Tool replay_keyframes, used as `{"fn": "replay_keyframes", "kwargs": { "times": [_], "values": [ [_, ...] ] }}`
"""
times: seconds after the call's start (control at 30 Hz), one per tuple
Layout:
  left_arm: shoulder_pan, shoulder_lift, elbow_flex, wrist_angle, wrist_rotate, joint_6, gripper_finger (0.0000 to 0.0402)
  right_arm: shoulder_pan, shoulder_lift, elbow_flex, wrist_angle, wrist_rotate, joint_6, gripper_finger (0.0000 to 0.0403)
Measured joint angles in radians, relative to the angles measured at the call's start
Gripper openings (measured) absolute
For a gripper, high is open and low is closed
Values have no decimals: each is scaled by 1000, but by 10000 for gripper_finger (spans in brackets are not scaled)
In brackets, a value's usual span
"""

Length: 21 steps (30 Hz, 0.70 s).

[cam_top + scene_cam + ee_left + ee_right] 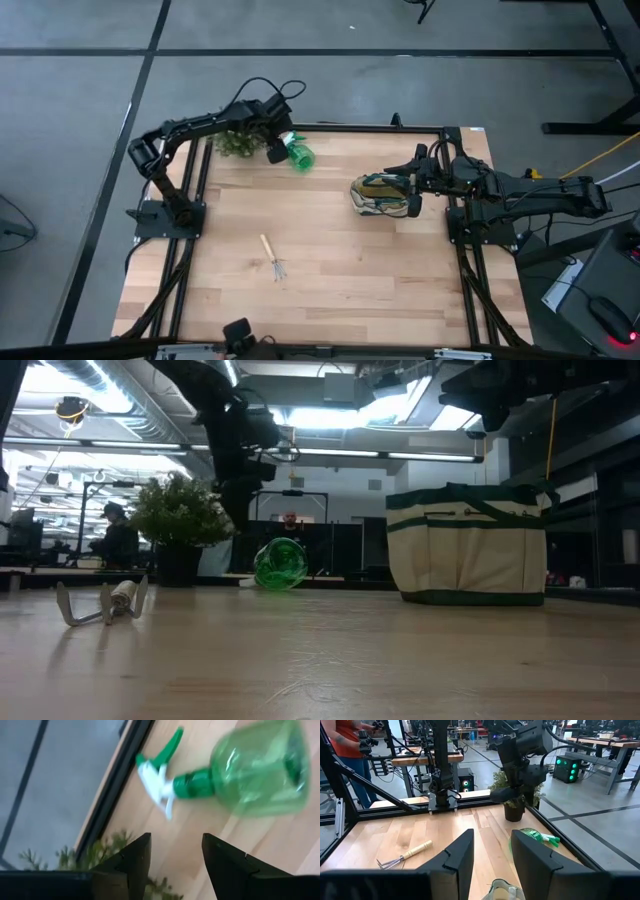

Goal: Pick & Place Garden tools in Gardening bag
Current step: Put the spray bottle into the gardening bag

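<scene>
Green translucent plastic marks the one spray bottle on the desk: it lies on its side near the far edge, toward the far left corner, with a white and green trigger head. Just beside it, at that far left corner, stands one bushy potted plant in a dark pot.

One mini rake lies alone on the bare wood in the middle of the desk, toward the near edge and well apart from everything else; it has a pale wooden handle and bent metal tines. No other hand tool can be made out on the desk.

One gardening bag stands upright near the right edge, of beige fabric with dark green trim and green handles. From above its mouth is open, but what lies inside cannot be told.

The left gripper hangs over the far edge between the plant and the spray bottle, its fingers spread apart with nothing between them. The right gripper is at the bag's right side, above its rim; its fingers are likewise spread and hold nothing.
</scene>
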Motion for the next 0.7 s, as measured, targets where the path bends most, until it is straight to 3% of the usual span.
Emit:
{"fn": "replay_keyframes", "kwargs": {
  "times": [0.47,0.7],
  "values": [
    [-52,-1,-1,64,1,202,174,0,0,0,0,0,0,135],
    [-51,-1,-1,83,22,414,172,0,0,0,0,-1,0,134]
  ]
}}
